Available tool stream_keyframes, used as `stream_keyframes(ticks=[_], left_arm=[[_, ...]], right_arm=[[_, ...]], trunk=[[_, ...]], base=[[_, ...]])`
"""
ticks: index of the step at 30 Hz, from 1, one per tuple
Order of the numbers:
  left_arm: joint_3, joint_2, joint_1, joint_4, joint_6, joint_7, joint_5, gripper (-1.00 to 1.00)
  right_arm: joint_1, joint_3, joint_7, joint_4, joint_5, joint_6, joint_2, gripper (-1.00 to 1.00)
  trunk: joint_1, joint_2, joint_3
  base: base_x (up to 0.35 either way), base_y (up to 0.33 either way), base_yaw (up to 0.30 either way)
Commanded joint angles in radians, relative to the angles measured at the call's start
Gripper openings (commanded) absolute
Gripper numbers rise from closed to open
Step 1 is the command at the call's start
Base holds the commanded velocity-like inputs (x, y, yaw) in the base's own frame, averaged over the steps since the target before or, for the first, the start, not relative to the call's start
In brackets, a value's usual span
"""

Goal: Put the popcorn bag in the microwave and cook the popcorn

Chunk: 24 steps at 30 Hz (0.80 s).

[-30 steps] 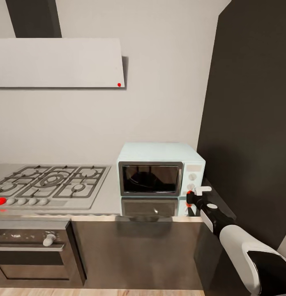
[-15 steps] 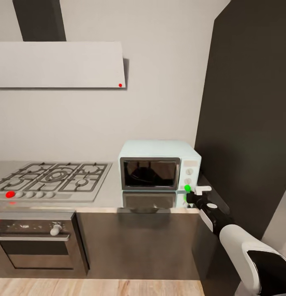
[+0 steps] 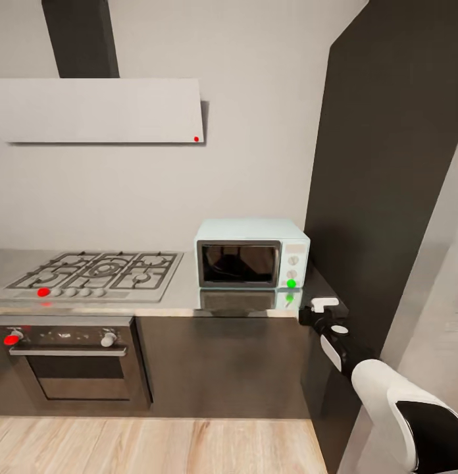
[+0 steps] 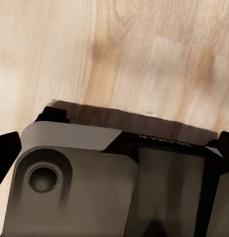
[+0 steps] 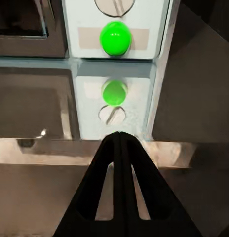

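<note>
The pale mint-blue box microwave [image 3: 252, 253], door closed, now shows a green dot, formerly red: heating judged started. Right claw [image 5: 119, 143] clenched, empty.

I can read no text, brand or number anywhere. Just below my left wrist, the dark robot base [image 4: 144, 177] carries a faint line of lettering, too blurred to read.
</note>
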<state>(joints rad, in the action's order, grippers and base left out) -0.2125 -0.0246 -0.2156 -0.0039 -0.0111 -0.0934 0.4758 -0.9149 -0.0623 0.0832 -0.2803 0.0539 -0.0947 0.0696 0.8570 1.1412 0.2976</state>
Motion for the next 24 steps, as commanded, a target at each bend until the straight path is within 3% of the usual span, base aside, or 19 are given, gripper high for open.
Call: stream_keyframes(ticks=[1,12,14,20,24], left_arm=[[-0.008,0.000,-0.001,0.001,-0.001,-0.003,0.011,1.00],[-0.008,0.000,-0.001,0.001,-0.001,-0.003,0.011,1.00],[-0.008,0.000,-0.001,0.001,-0.001,-0.003,0.011,1.00],[-0.008,0.000,-0.001,0.001,-0.001,-0.003,0.009,1.00],[-0.008,0.000,-0.001,0.001,-0.001,-0.003,0.009,1.00]], right_arm=[[-0.001,-0.007,0.006,0.001,0.006,-0.003,0.000,-1.00],[-0.001,-0.007,0.005,0.007,-0.001,-0.004,-0.002,-1.00],[-0.001,-0.006,0.005,0.047,0.000,-0.005,-0.003,-1.00],[0.000,-0.007,0.006,0.281,0.000,-0.040,-0.002,-1.00],[0.122,-0.005,-0.003,0.312,-0.002,-0.052,0.005,-1.00]], trunk=[[-0.001,0.001,0.001],[-0.001,0.001,0.001],[-0.001,0.001,0.001],[-0.001,0.001,0.001],[-0.001,0.001,0.001]], base=[[-0.338,0.000,0.000],[-0.338,0.000,0.000],[-0.338,0.000,0.000],[-0.316,0.000,0.000],[-0.059,0.000,0.000]])
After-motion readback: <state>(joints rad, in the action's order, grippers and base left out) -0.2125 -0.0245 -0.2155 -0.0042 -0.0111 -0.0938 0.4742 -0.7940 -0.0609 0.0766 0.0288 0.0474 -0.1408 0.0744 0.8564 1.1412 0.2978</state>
